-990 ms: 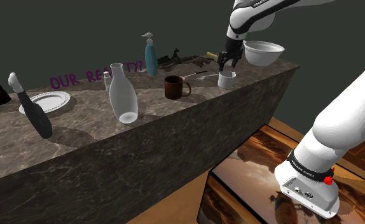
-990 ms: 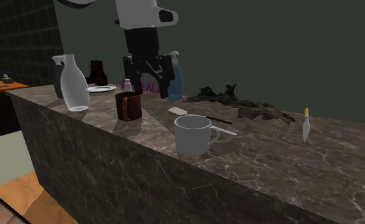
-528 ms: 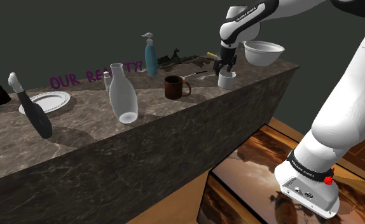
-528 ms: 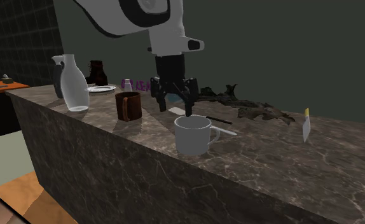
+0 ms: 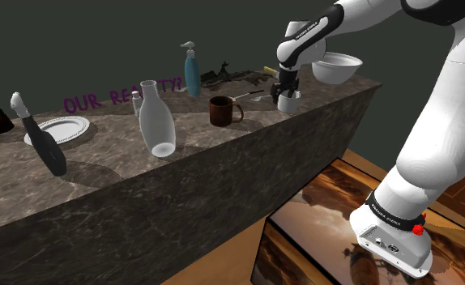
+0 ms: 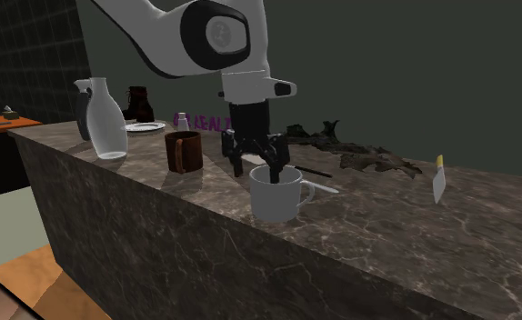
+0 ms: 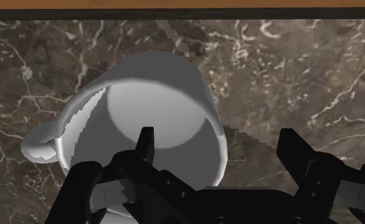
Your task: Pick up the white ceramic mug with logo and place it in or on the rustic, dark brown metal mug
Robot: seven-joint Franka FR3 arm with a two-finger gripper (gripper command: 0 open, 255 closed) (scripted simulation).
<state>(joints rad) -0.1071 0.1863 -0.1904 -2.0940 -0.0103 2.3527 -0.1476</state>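
The white mug [image 6: 276, 195] stands near the robot-side edge of the stone counter [image 6: 386, 218], not yet lifted. Your gripper [image 6: 257, 168] straddles its rim, jaws spread, one finger inside. The grip, lift and carry to the brown mug [image 6: 185, 152] are all left.

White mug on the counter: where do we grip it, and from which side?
Take the rim wall from straight above, one finger inside and one outside. The mug stands upright with its mouth open. Its handle sticks out sideways, so pinching the wall opposite the handle looks best. The open gripper straddles that wall.
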